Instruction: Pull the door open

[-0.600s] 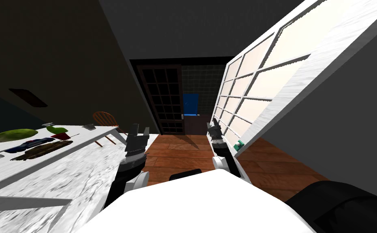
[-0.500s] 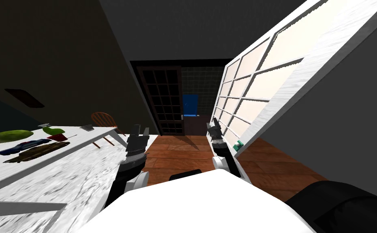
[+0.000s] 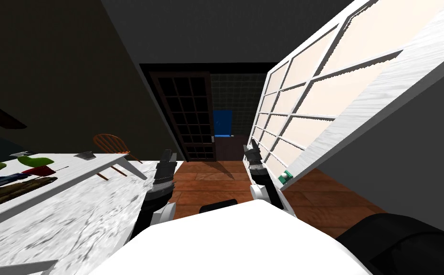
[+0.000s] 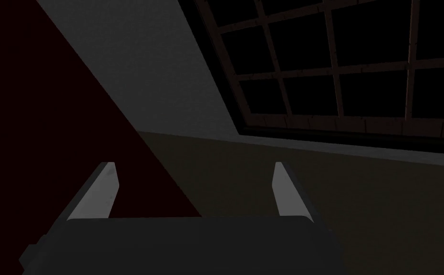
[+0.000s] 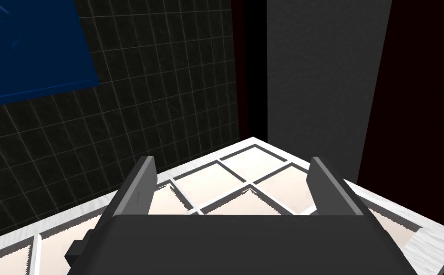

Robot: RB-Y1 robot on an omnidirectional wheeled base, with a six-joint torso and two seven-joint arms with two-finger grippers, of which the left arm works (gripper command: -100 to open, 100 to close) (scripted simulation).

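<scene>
A white door with pale panes [image 3: 311,105] stands swung out along my right side, with a small green handle [image 3: 285,177] near its lower edge. My right gripper [image 3: 250,153] is held beside the door's face, just left of the handle, open and holding nothing. In the right wrist view the door's white grid [image 5: 225,184] lies close past the open right gripper [image 5: 232,176]. My left gripper [image 3: 167,160] is held out to the right of the table's corner, open and empty. In the left wrist view the left gripper [image 4: 194,176] faces a dark paned door [image 4: 340,71].
A white table [image 3: 73,210] runs along my left, with green, red and dark items [image 3: 20,174] on its far part and a wooden chair [image 3: 111,142] behind it. Ahead stands the dark paned door [image 3: 187,119], beside a dark tiled wall with a blue panel [image 3: 223,121]. The floor [image 3: 216,181] is brown wood.
My view has shifted, so the table and chair slide to the left. The white door's leaf now stands a little further to the right. My left hand has rolled slightly; the right has held still.
</scene>
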